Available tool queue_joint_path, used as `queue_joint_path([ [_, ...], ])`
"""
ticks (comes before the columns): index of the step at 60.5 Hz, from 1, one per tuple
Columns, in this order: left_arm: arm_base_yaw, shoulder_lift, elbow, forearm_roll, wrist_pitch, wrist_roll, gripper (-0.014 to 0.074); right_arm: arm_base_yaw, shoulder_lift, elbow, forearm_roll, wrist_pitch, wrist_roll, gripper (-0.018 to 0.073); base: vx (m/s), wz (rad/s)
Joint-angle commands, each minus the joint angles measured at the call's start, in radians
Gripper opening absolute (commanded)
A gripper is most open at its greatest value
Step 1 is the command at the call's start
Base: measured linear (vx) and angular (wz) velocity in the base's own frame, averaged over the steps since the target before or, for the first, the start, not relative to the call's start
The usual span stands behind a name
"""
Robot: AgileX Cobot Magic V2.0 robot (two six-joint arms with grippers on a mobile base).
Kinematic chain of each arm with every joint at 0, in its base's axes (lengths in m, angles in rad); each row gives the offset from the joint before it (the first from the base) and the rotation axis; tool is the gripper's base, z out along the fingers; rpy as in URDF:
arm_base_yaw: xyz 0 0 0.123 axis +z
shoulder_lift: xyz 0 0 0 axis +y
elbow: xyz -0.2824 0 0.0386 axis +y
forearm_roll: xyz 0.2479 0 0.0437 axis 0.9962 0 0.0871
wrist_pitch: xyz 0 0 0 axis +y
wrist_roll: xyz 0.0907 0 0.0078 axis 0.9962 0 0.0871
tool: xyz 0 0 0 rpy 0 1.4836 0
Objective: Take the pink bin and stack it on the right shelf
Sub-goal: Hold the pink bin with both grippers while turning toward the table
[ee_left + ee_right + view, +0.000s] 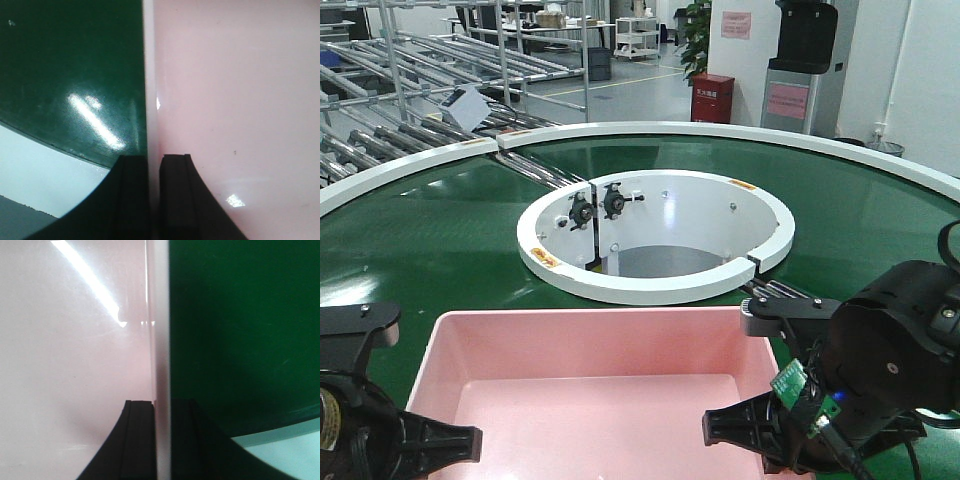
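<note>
While the pink bin (590,350) is carried at the near edge of the green conveyor belt (440,230), its thin side walls are pinched, the left rim by the left claw (154,197) and the right rim by the right claw (161,437), each closed down to the wall's thickness. If the arms are not raised evenly, the smooth plastic could be pulled from a claw, or the tub twisted and dropped. The right shelf is not seen in any view.

Tubular roller racks (410,90) fill the left; a red cabinet (712,98) and potted plant (698,35) stand on the grey floor (655,100) behind.
</note>
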Motion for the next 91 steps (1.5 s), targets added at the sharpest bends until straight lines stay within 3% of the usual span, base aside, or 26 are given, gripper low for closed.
queue_joint_path([
  [1, 0.002, -0.033, -0.029, 0.067, -0.012, -0.006, 0.0041, -0.009, -0.043, -0.025, -0.099, -0.007, 0.000, -0.0009, 0.00, 0.00],
  [39, 0.002, -0.033, -0.029, 0.066, -0.012, -0.006, 0.0041, -0.011, -0.043, -0.025, -0.100, -0.007, 0.000, -0.0009, -0.03, -0.11],
  [91, 0.002, -0.033, -0.029, 0.065, -0.012, -0.007, 0.0041, -0.011, -0.043, -0.025, -0.100, -0.005, 0.004, -0.0009, -0.15, -0.60],
])
